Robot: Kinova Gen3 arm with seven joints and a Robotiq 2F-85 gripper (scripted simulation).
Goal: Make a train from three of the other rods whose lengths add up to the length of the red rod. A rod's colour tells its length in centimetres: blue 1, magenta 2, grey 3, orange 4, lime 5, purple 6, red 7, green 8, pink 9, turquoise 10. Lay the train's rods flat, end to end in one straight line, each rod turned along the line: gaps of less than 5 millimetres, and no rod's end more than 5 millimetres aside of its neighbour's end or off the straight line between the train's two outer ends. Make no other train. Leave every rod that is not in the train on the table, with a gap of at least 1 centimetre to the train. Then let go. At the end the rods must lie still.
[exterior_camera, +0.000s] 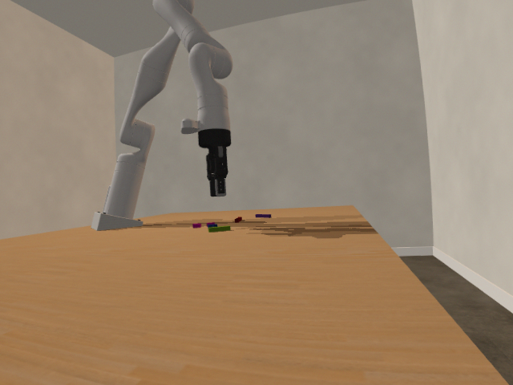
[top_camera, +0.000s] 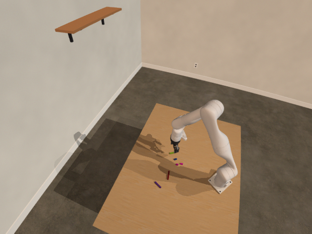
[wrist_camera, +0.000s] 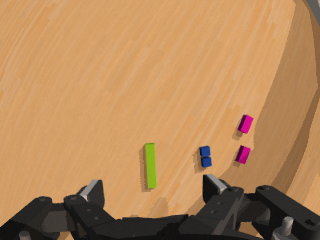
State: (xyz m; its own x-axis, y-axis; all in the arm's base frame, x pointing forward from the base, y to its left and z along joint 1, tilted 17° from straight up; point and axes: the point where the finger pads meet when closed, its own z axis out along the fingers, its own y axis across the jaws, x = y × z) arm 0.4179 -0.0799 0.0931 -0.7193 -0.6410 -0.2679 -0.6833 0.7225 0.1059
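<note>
My gripper (top_camera: 176,151) (exterior_camera: 217,195) (wrist_camera: 153,190) is open and empty, above the table near the lime rod. The lime rod (top_camera: 171,152) (exterior_camera: 219,228) (wrist_camera: 151,166) lies flat. Two blue rods, one (wrist_camera: 205,151) and the other (wrist_camera: 206,162), lie close together almost in line; any gap is too small to tell. One magenta rod (top_camera: 181,164) (exterior_camera: 196,225) (wrist_camera: 245,124) lies tilted, apart from the second magenta rod (top_camera: 177,164) (wrist_camera: 243,155). The red rod (top_camera: 168,175) (exterior_camera: 238,219) lies farther off, outside the wrist view.
A purple rod (top_camera: 157,184) (exterior_camera: 263,216) lies beyond the red rod. The arm's base (top_camera: 220,183) (exterior_camera: 118,221) stands at one side of the table (top_camera: 201,208) (exterior_camera: 207,298). Shadows of the arm cross the table. A shelf (top_camera: 87,20) hangs on the wall.
</note>
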